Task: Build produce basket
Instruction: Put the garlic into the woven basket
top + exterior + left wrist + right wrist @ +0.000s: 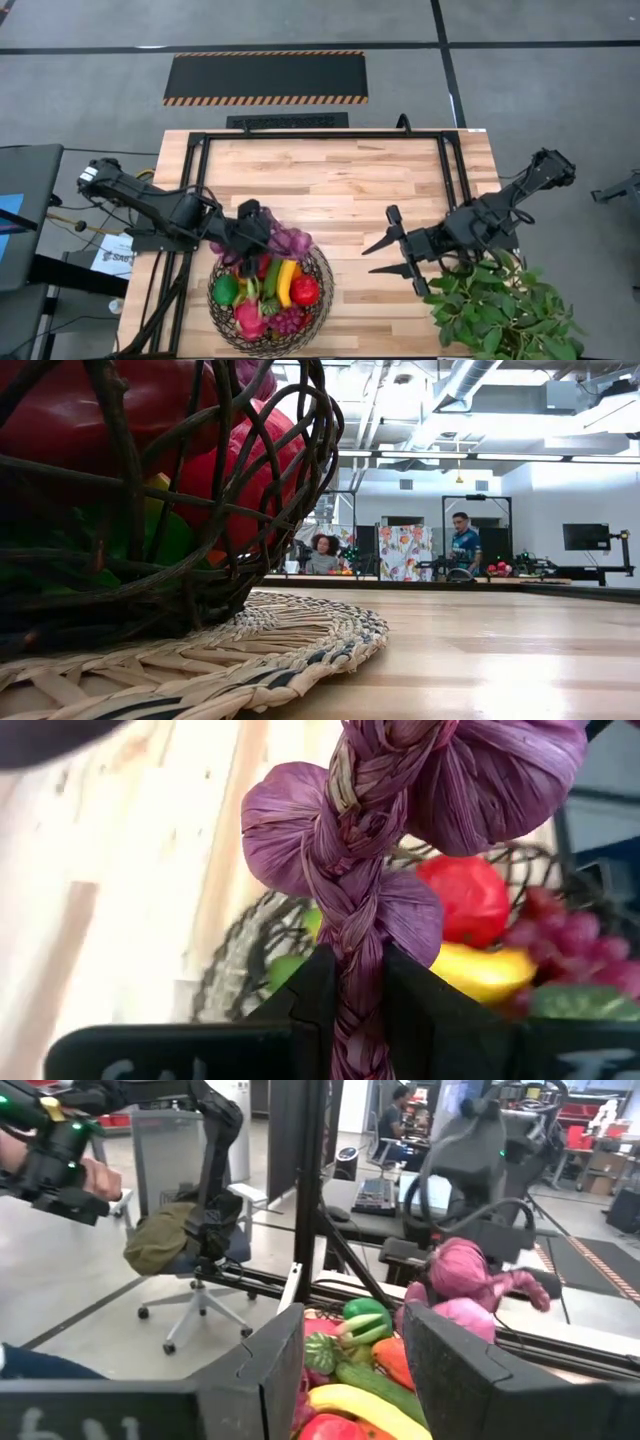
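Both arms are basically matte black all over, chunky jointed segments with loose black cables looping alongside them. The left arm (150, 205) has a small white block at its far end, and the right arm (500, 210) ends in two long pointy dark fingers (385, 242). Up close the left gripper (352, 982) fingers are flat black plates, with faint white lettering on the bar below.

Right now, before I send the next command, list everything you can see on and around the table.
basket: one, dark brown wire, near edge left of centre, on a woven mat
produce: several pieces, red, yellow, green, pink, purple, inside the basket
braided purple bulbs: one bunch, over the basket's far rim
leafy plant: one, green, near right corner
table: one, light wood
people: two, far background of low view
left gripper: shut on the braid
right gripper: open, right of the basket, holding nothing
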`<state>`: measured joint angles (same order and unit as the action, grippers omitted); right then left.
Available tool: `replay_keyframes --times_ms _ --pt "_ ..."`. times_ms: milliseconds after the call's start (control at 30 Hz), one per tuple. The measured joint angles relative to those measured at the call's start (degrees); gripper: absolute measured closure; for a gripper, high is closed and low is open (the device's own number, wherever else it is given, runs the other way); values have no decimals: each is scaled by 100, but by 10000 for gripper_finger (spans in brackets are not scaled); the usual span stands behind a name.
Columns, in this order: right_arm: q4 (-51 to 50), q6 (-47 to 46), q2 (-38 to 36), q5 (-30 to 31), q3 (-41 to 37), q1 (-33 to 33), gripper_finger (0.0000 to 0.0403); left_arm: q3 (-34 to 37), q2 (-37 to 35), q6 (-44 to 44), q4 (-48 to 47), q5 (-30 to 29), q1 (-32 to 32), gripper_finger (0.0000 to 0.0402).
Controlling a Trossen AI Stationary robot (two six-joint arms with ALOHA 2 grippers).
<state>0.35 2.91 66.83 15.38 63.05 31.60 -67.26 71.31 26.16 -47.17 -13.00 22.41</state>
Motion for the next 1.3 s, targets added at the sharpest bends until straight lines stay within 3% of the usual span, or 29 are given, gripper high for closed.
replay_keyframes --times_ms 133,367,567,800,1100,1300 --pt "-9 -4 0 -1 0 -33 210 -7 15 -317 -332 -15 150 356" --pt "-134 -2 0 -7 0 -36 216 -25 366 -944 -432 -582 430 354" --pt "-237 -130 0 -7 0 -51 218 -31 935 -1530 -250 -536 486 353" --pt "-324 -141 0 -7 0 -64 216 -721 1612 -2182 -219 -564 507 350" --pt "-539 -295 0 -11 0 -57 220 -1454 2022 -2532 -1241 -982 706 255" --pt "-603 -749 2 -14 -253 -63 216 -1443 2033 -2323 -1429 -714 841 192"
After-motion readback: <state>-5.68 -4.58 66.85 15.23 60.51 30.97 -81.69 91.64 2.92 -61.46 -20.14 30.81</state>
